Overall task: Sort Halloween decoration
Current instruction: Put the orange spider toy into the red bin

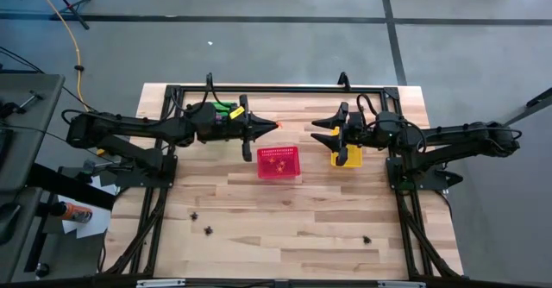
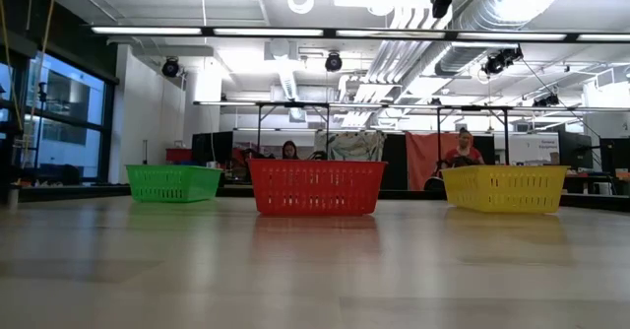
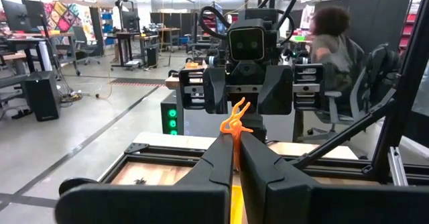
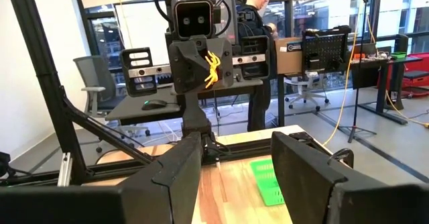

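My left gripper (image 1: 272, 128) hangs high over the table's far middle, just above the red basket (image 1: 279, 163), and is shut on a small orange trinket (image 3: 234, 122). The same orange trinket (image 4: 211, 67) shows in the right wrist view. Facing it, my right gripper (image 1: 319, 131) is open and holds nothing, over the yellow basket (image 1: 347, 157). The green basket (image 1: 226, 109) stands under my left arm. Three black trinkets (image 1: 195, 213) (image 1: 208, 230) (image 1: 366, 239) lie on the near part of the table. Small specks lie in the red basket. My left gripper pinches the orange trinket's lower part (image 3: 234, 138) between its two fingertips. The fingers are level and point toward the table's right. The trinket sticks up above the fingertips, lifted clear, high over the table.
In the low view the green basket (image 2: 174, 183), red basket (image 2: 316, 187) and yellow basket (image 2: 504, 188) stand in a row along the far side. A black frame (image 1: 285, 89) borders the table. People sit and stand in the room beyond.
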`<action>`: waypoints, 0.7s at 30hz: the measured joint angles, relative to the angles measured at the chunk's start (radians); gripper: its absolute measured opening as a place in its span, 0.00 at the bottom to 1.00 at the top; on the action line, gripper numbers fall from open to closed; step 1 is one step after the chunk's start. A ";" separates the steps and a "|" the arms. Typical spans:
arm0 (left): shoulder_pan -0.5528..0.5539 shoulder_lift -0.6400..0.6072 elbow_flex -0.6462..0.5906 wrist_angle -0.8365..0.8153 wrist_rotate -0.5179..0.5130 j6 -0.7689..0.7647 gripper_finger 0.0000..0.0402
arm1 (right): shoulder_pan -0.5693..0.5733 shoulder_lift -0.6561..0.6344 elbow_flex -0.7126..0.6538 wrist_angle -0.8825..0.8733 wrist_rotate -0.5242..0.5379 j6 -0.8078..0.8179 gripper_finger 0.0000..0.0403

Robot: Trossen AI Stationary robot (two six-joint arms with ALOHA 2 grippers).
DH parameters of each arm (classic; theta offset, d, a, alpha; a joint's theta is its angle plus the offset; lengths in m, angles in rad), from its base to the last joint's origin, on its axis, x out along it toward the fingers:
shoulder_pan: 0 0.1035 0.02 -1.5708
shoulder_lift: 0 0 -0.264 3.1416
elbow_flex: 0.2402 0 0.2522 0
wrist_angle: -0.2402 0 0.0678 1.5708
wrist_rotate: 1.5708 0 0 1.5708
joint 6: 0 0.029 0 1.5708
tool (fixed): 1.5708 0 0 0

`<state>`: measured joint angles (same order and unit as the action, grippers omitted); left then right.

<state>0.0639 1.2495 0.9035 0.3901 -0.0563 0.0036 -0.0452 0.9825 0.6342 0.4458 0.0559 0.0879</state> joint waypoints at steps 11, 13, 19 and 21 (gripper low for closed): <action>0.032 0.009 0.102 -0.258 -0.111 0.010 0.00 | 0.000 0.000 0.000 0.000 0.000 0.000 0.44; 0.043 0.039 0.180 -0.433 -0.111 0.027 0.00 | 0.000 0.000 0.000 0.000 0.000 -0.001 0.44; 0.055 0.195 0.309 -0.756 -0.089 0.053 0.00 | -0.001 0.000 0.000 -0.002 0.000 0.000 0.44; 0.048 0.256 0.310 -0.777 -0.044 0.041 0.00 | -0.001 0.000 0.000 -0.001 0.000 0.000 0.44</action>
<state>0.1118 1.5050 1.2135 -0.3870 -0.1006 0.0449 -0.0460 0.9825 0.6342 0.4444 0.0563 0.0883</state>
